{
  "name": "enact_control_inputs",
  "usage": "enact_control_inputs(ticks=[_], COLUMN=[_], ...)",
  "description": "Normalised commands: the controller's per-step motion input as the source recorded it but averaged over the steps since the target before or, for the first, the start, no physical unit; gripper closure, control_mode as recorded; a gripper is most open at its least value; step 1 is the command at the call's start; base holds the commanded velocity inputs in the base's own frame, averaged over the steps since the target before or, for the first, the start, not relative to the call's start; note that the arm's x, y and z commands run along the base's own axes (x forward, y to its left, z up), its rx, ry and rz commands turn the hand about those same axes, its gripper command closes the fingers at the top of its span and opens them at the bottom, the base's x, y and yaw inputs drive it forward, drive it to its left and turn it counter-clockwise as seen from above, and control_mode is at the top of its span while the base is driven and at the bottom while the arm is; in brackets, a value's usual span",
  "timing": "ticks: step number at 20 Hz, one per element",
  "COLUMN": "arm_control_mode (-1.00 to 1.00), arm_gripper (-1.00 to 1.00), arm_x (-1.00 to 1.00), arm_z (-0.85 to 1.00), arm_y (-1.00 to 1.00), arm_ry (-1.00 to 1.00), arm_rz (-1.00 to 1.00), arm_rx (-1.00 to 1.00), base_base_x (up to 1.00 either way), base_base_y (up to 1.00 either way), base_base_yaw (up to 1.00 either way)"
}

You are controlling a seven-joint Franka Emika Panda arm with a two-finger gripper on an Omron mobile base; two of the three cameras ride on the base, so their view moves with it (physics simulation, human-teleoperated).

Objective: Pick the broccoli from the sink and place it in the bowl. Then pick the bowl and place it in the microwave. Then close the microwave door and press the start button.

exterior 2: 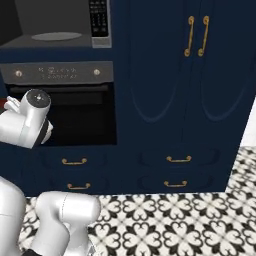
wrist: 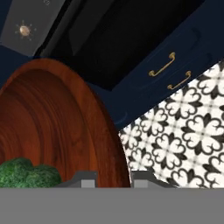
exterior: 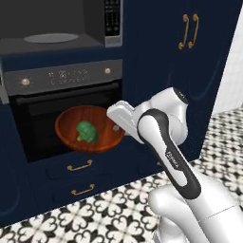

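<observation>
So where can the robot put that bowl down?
The microwave stands open: its pale turntable is bare, walls either side, button panel to the right. Lower down, the bowl with the broccoli hangs well out in front of the oven, held by the end effector.

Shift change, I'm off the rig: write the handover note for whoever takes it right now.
Gripper: shut on the bowl's rim, carrying it.
Bowl: held in the air in front of the oven, below the microwave.
Broccoli: lying inside the bowl.
Microwave: cavity open, turntable bare.
Done: broccoli in bowl, bowl picked up.
Left: raise the bowl, set it on the turntable, close the microwave door, press start.
</observation>
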Motion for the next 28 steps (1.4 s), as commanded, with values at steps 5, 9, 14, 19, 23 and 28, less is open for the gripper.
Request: enact_control_inputs(ticks=[5,9,14,19,23,28], arm_control_mode=[1.00,1.00,1.00,1.00,1.00,1.00], arm_gripper=[1.00,1.00,1.00,1.00,1.00,1.00], arm_x=[0.00,0.00,0.00,0.00,0.00,0.00], arm_z=[0.00,0.00,0.00,0.00,0.00,0.00], arm_y=[0.00,0.00,0.00,0.00,0.00,0.00], arm_ry=[0.00,0.00,0.00,0.00,0.00,0.00], arm_rz=[0.00,0.00,0.00,0.00,0.00,0.00], arm_rx=[0.00,0.00,0.00,0.00,0.00,0.00], base_base_x=[1.00,1.00,0.99,0.29,0.14,0.00], base_base_y=[0.00,0.08,0.14,0.19,0.16,0.04], base_base_yaw=[0.15,0.12,0.21,0.15,0.15,0.01])
